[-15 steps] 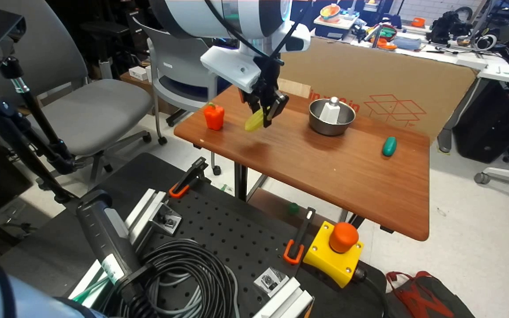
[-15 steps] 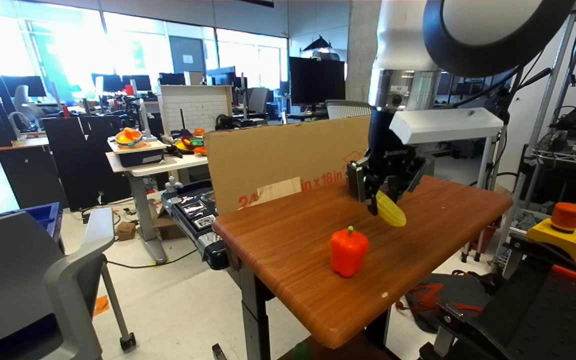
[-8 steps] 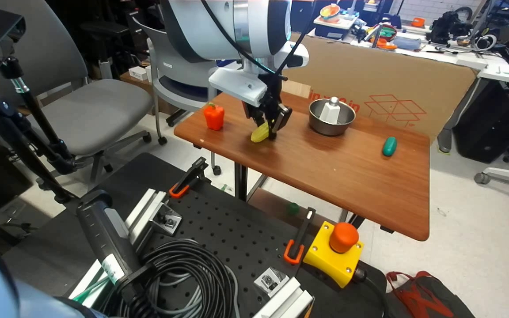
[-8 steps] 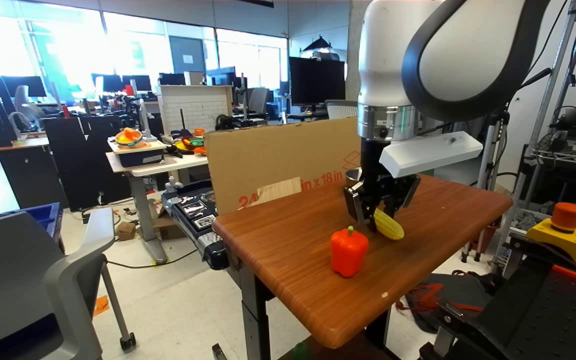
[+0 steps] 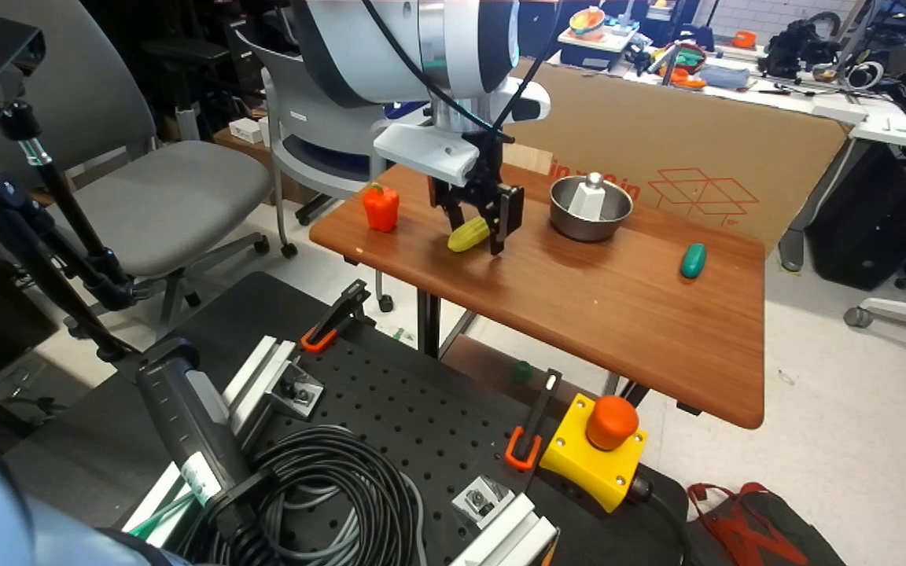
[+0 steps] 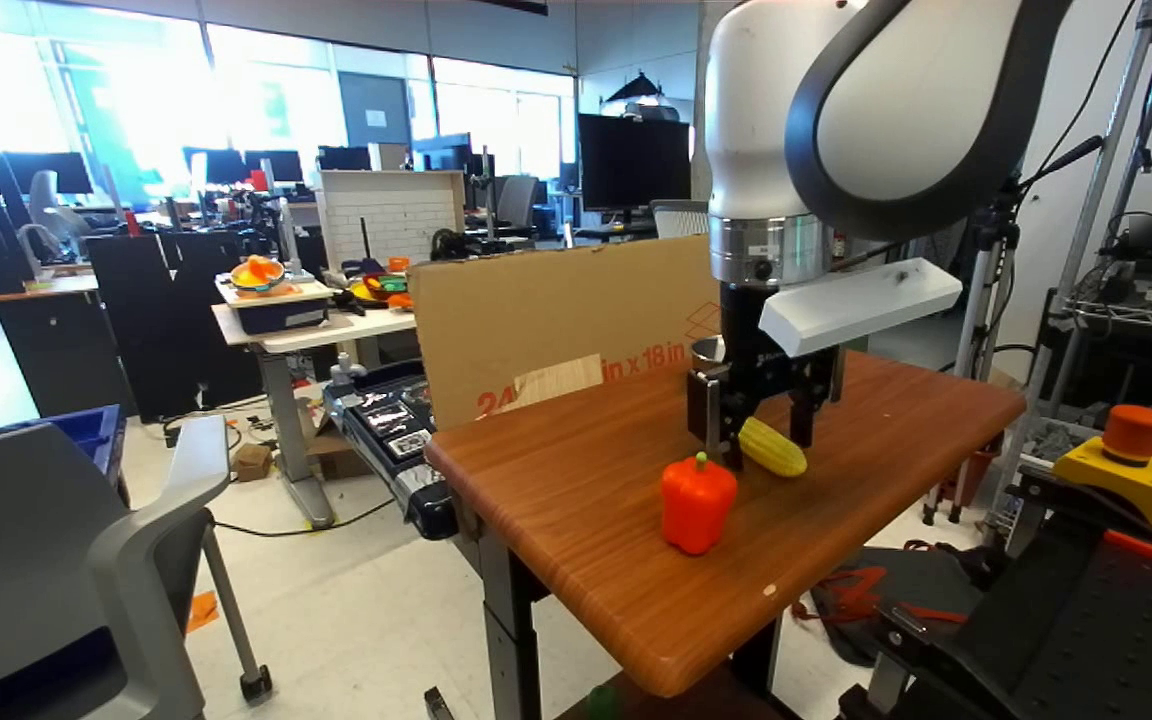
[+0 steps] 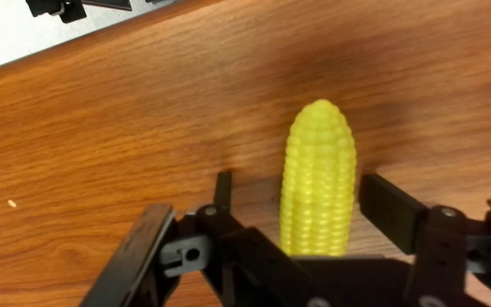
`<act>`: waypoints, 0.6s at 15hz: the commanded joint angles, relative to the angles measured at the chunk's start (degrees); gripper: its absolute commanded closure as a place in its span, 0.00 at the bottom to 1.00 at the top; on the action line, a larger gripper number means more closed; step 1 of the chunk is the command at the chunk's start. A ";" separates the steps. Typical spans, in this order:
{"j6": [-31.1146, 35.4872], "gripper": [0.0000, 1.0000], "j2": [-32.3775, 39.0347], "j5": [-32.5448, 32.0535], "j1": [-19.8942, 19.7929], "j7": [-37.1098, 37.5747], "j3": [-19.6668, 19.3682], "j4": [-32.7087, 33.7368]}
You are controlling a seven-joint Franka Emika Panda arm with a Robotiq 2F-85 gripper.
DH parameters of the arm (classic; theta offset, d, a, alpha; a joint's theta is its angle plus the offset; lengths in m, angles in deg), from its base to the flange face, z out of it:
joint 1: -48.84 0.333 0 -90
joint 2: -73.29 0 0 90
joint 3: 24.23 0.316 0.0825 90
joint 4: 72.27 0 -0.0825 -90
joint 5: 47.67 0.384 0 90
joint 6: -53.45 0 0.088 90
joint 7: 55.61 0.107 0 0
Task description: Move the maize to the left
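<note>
With the gripper (image 7: 301, 197) spread astride the maize (image 7: 320, 183), right of centre in the wrist view, and grasping nothing, placement appears complete; withdrawal remains.

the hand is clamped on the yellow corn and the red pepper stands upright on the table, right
No, the hand is open: the wrist view shows gaps either side of the yellow corn. The red pepper does stand upright on the table.
</note>
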State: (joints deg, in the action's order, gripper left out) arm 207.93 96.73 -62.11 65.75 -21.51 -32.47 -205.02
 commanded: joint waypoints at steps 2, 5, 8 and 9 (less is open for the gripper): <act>-0.57 0.00 -11.38 4.64 -5.23 -12.39 4.89 -8.89; -0.81 0.00 -20.79 11.29 -10.20 -23.92 8.50 -16.07; -1.23 0.00 -19.24 13.40 -11.20 -24.82 8.88 -14.50; -2.45 0.00 -22.29 15.66 -12.29 -27.78 9.13 -16.36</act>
State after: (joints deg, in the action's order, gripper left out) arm 205.56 74.33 -46.34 54.49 -49.38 -24.39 -221.52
